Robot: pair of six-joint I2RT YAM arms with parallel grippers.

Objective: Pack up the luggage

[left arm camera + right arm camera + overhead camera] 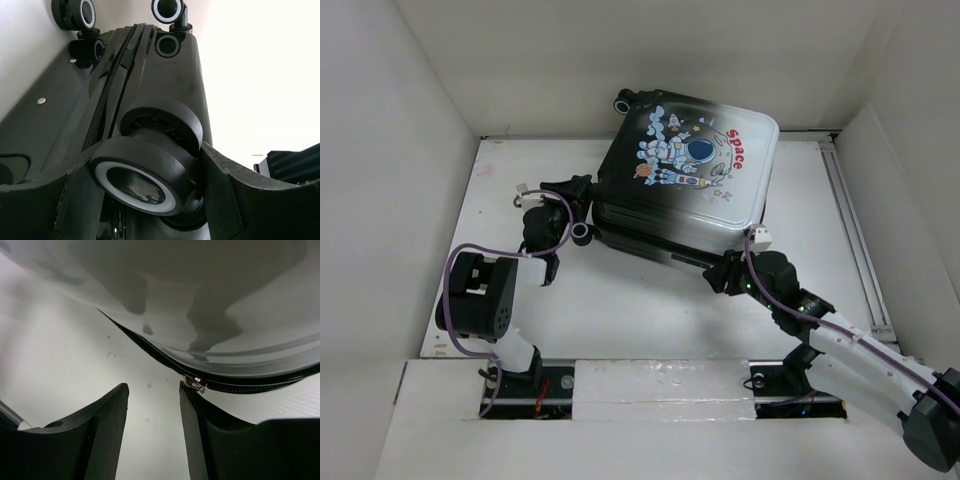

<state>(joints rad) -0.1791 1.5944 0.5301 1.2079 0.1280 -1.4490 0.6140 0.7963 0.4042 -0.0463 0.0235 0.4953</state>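
Observation:
The luggage (pixel 685 180) lies flat and zipped shut on the white table (pixel 650 300), its astronaut and red "Space" print facing up. At its near-left corner my left gripper (pixel 578 212) is shut on a caster wheel (pixel 583 232). In the left wrist view that black wheel with a white ring (pixel 135 180) fills the gap between both fingers (pixel 225 195), and the dark shell (pixel 150 75) rises behind it. At the suitcase's near edge my right gripper (pixel 720 270) stands open and holds nothing (pixel 154 390). A metal zipper pull (pixel 195 383) sits just off its right fingertip, under the glossy shell (pixel 200 300).
White walls close in the table on the left, back and right. A rail (pixel 855 240) runs along the right side. Another caster (pixel 623 101) sticks out at the suitcase's far-left corner, and two far wheels (pixel 167 9) show in the left wrist view.

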